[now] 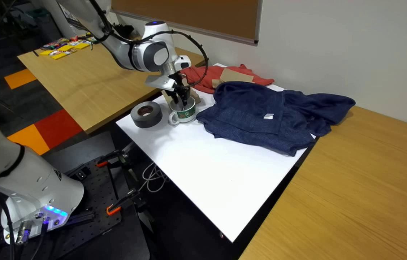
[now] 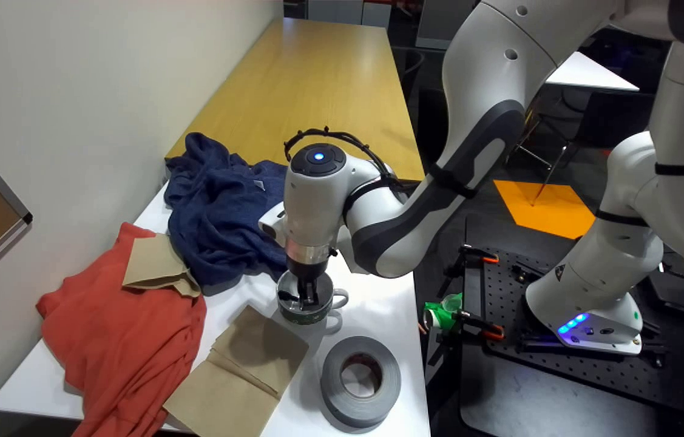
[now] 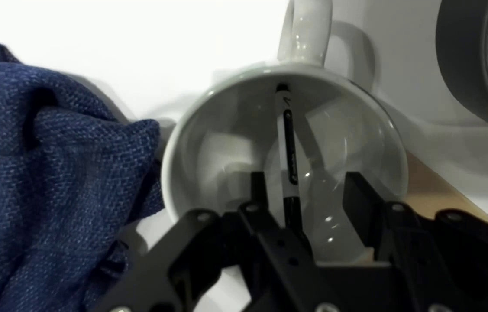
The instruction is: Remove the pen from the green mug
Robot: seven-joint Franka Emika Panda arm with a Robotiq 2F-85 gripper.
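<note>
The green mug (image 1: 186, 115), pale with a green patterned band, stands upright on the white table; it also shows in an exterior view (image 2: 303, 317) and the wrist view (image 3: 222, 130). In the wrist view, a white-and-black pen (image 3: 287, 143) lies tilted inside it, one end near the handle side and its dark lower part partly hidden behind the left finger. My gripper (image 3: 306, 184) is open, pointing down into the mug. The pen lies between the fingers, closer to the left one, with a gap to the right one. The gripper shows in both exterior views (image 1: 181, 99) (image 2: 308, 297).
A grey tape roll (image 1: 146, 114) lies beside the mug's handle side. A dark blue cloth (image 1: 254, 112) lies close to the mug. Folded brown cardboard (image 2: 244, 370) and a red cloth (image 2: 135, 321) lie nearby. A wall stands behind the table.
</note>
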